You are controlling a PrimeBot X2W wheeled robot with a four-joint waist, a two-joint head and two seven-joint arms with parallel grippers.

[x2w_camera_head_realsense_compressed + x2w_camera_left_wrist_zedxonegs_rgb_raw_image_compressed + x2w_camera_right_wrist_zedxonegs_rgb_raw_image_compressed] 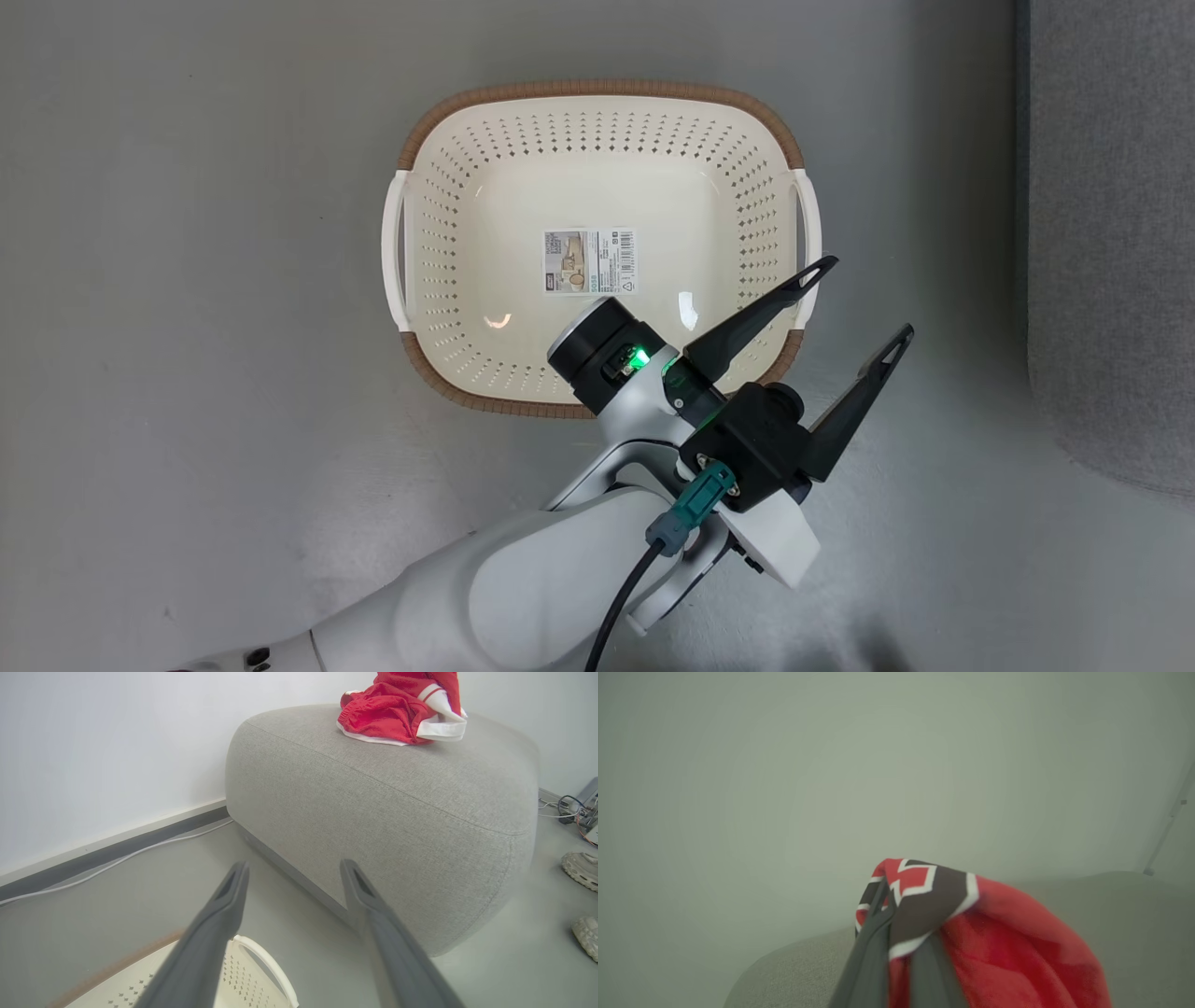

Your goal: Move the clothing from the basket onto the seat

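Broadly open on the grey floor [187, 280] to every side of the basket [597, 89] in the head view, with a bare strip of floor between its right handle and the rounded edge of the seat [1111, 233] at far right. Hovering over the basket's near right corner with the left gripper [866, 299]: fingers spread wide and free, one crossing the right handle, the other out over the floor. Looking along those fingers in the left wrist view: across a stretch of floor to the seat's curved side and seam, past a white cable [117, 861] along the baseboard at the wall, with a pair of pale shoes [581, 868] on the floor beyond the seat's near end.

Inside the basket: a label sticker [590, 261] flat on the glossy cream bottom. Up on the seat's top, toward the wall: a heap of red clothing [397, 714] with white trim. Clamped together with the right gripper [896, 952] on the jersey [1004, 952], red with black-and-white numerals, draped over both fingers above the seat's grey cushion. Hard to tell whether resting on the cushion or hanging just over it.
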